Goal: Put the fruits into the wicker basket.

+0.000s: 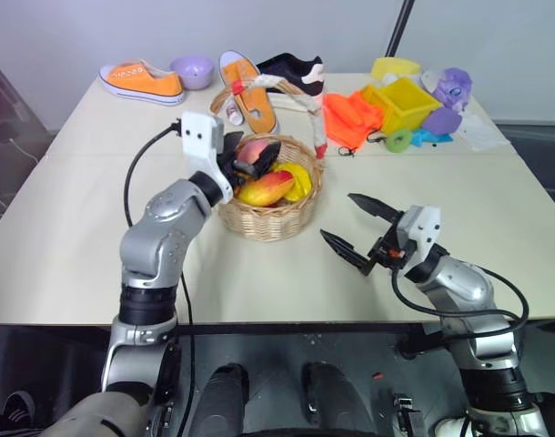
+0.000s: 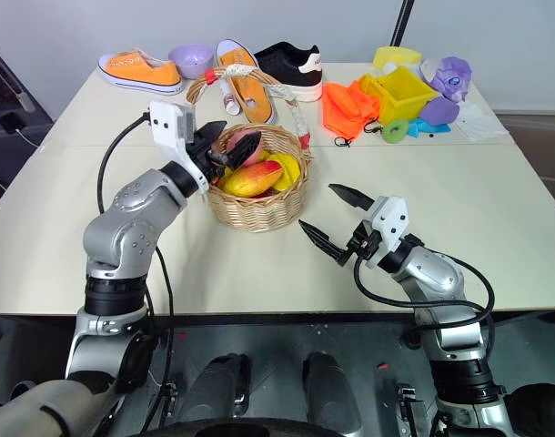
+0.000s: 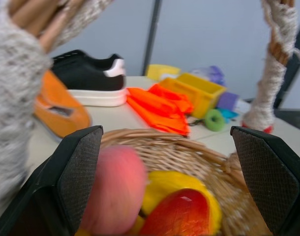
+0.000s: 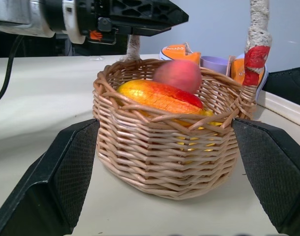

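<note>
The wicker basket [image 1: 270, 211] is seen standing upright near the middle of the bench [image 1: 86, 264], its tall arched handle rising over it. Inside it the mango [image 1: 267, 188] lies on its side, with an all-yellow fruit [image 1: 298, 177] beside it toward 3 o'clock. The peach [image 4: 178, 74] appears just above the mango, blurred in the left wrist view, so whether it is resting on the other fruit cannot be told. The left tool [image 1: 250, 155] is held over the basket's rim at about 10 o'clock, its two black fingers spread wide, and nothing is clamped between them; the peach is seen just beside one finger [image 3: 76, 167]. The right tool [image 1: 355, 228] is held above the bench at about 4 o'clock from the basket, apart from it, its fingers standing fully apart and pointing toward the basket, with nothing held. At 12 o'clock, along the far edge of the bench, orange sneakers [image 1: 141, 82], a black shoe [image 1: 294, 71], a purple bowl [image 1: 192, 69], orange cloth [image 1: 350, 116] and a yellow toy cart [image 1: 405, 102] are seen.
</note>
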